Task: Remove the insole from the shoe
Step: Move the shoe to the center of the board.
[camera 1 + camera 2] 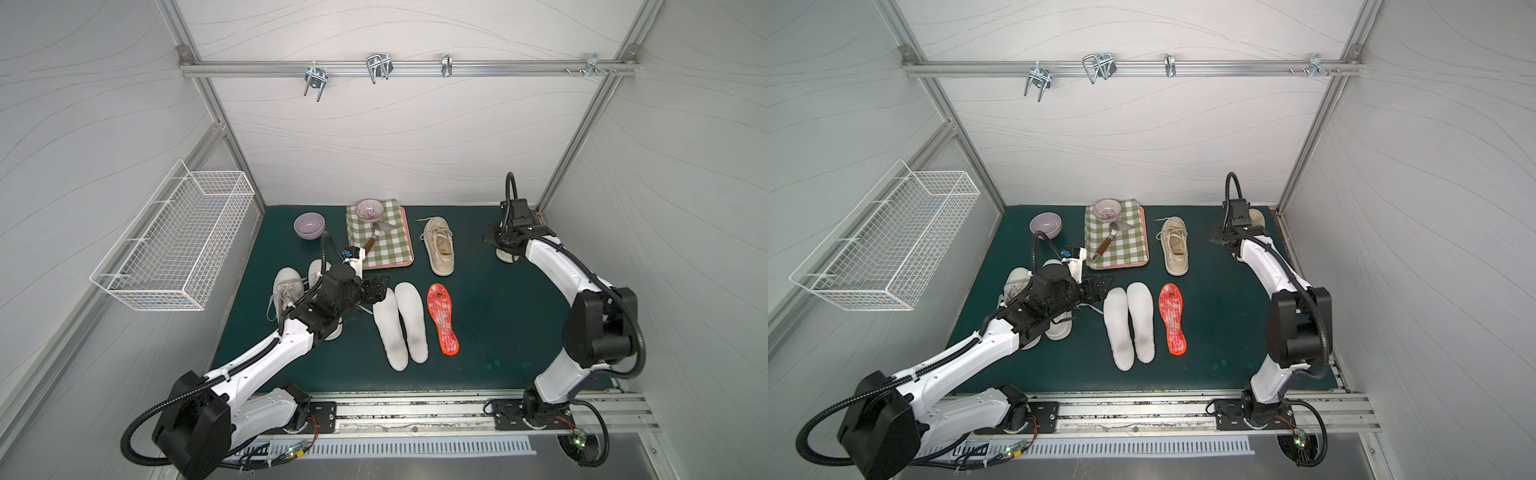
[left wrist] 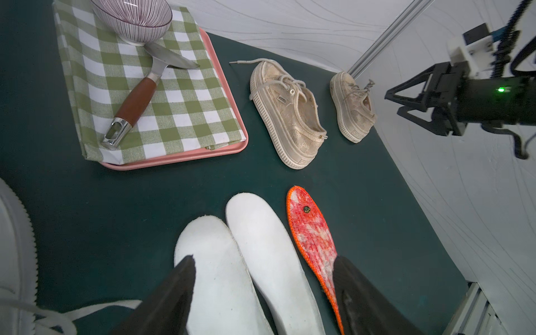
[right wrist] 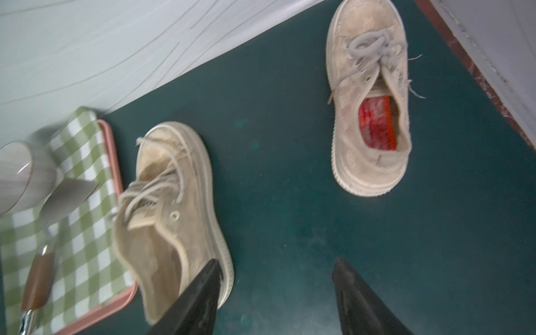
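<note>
Left tool [image 2: 264, 259]: spread, holding nothing, over two white fabric insoles [image 1: 411, 320].
Loose insole: orange-edged red insole [image 1: 443, 319] flat on green desk [image 1: 498, 332], right of them.
Right tool [image 3: 277, 262]: spread, empty, above desk.
Shoe insole: red insole [image 3: 377, 124] inside beige lace-up shoe [image 3: 362, 37], far right corner.

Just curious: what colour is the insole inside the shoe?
Red-orange insole, best in the right wrist view.

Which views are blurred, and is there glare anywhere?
Right wrist: motion blur, worst on the bowl and near shoe. Left wrist: sharp, small glint on the scraper handle end. Both top views: sharp, evenly lit, no hard shadows on the mat.
</note>
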Robot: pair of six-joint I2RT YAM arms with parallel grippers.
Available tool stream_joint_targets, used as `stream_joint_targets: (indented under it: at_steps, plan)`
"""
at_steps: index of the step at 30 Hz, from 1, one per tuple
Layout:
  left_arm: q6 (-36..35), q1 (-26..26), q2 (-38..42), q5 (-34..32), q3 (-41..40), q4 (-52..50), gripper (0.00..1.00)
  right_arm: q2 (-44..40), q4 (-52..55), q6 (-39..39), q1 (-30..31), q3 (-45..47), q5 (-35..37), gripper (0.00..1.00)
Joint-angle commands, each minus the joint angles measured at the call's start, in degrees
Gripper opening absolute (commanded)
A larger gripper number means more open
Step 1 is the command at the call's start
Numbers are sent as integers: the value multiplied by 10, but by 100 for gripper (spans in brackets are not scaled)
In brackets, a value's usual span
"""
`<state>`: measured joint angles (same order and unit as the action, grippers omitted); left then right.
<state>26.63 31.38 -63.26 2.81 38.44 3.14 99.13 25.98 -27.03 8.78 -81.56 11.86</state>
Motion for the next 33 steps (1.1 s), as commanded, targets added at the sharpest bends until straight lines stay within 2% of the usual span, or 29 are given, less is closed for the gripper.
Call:
stream_joint_targets:
  at_steps: [1,7,16,20,21,24,27,33]
  plan:
    - [-12,-3,14,7,3,27,77,53,37,16,-37,-50,6,60]
    - [-14,-3,12,16,5,29,78,161,73,19,-76,-155,-26,55]
    - [-18,-3,7,19,6,27,79,285,119,41,-92,-287,-16,49]
    - [-18,-3,3,13,6,27,79,326,134,42,-97,-320,-31,39]
    - [-18,-3,2,11,6,26,79,331,134,42,-97,-322,-39,37]
    - [-17,-3,1,10,7,27,79,332,146,43,-95,-329,-83,19]
    - [-13,-3,-1,19,7,32,79,305,159,48,-78,-307,-81,4]
    - [-8,-3,-13,23,10,32,79,192,101,42,-47,-155,-64,0]
